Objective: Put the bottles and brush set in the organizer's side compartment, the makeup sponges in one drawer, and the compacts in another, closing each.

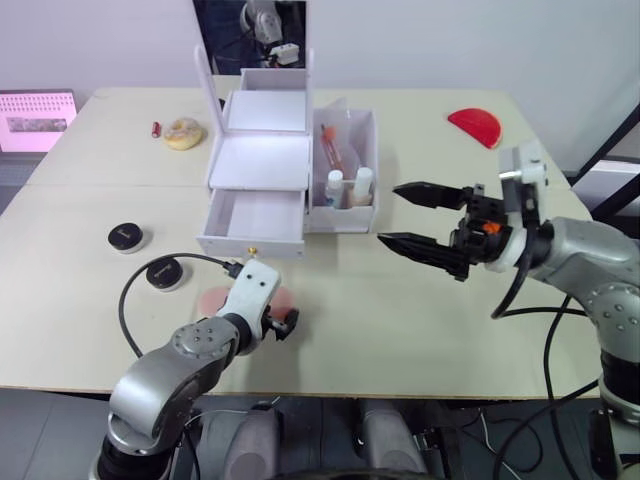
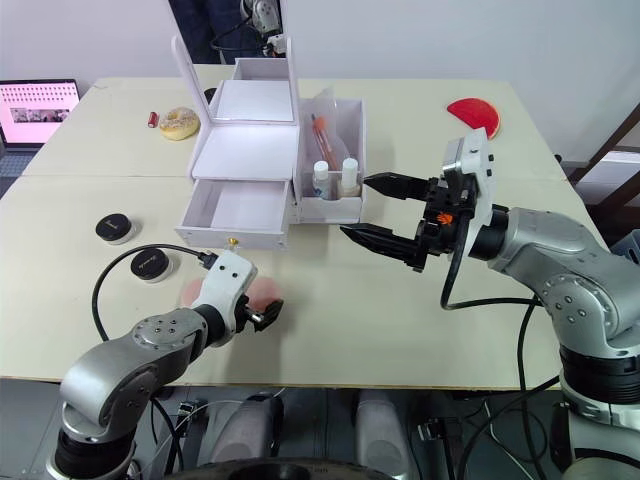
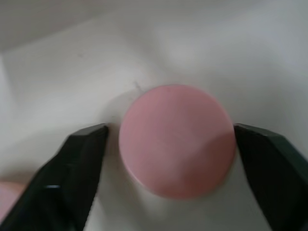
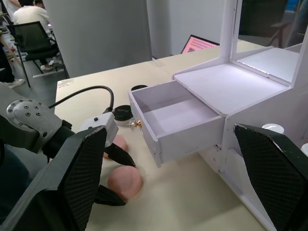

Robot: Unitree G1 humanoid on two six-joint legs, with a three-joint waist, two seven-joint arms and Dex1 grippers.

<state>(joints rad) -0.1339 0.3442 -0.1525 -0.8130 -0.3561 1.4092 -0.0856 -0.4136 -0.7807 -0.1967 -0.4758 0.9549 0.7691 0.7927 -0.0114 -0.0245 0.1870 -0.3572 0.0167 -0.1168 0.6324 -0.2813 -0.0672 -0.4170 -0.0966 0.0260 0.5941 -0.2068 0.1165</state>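
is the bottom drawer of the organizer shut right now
Yes, the bottom drawer of the organizer is shut; the one above it is pulled out toward the robot, its white inside open to view and holding nothing.

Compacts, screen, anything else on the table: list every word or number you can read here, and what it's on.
None can be read.
Compacts: pale lettering on the black lids, too small.
Pink screen left of the table: rows of marks, blurred.
Organizer, bottles: no text visible.
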